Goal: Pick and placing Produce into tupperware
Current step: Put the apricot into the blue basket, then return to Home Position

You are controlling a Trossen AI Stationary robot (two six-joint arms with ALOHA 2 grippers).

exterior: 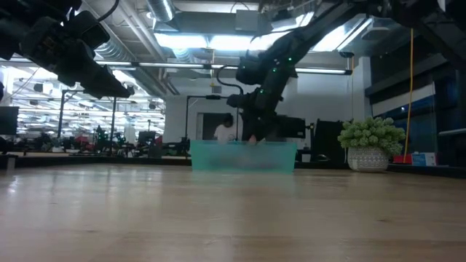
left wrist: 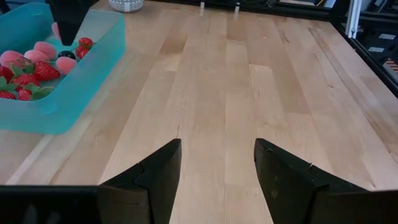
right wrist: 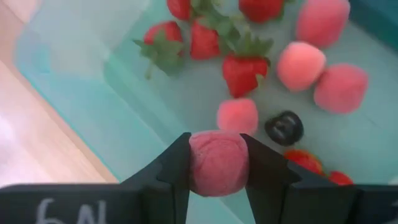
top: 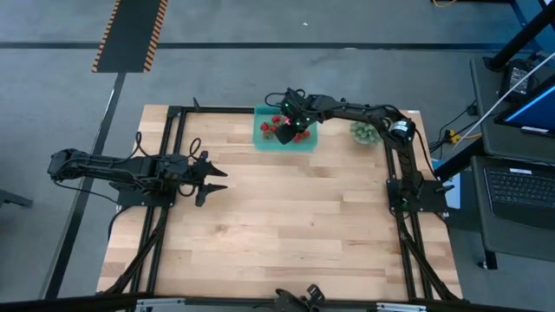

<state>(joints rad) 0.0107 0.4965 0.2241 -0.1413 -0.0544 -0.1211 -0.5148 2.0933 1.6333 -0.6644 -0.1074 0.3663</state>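
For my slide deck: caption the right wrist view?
Right gripper holds a pink berry above the teal tupperware.

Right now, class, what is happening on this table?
The right gripper holds a pink berry over the teal container, which already has strawberries, pink pieces and a dark berry inside. The left gripper waits open over bare wood at the table's left. A green plant ball sits beside the container.

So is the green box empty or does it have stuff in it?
Not empty. The tupperware already holds red strawberries, pink pieces and a dark berry.
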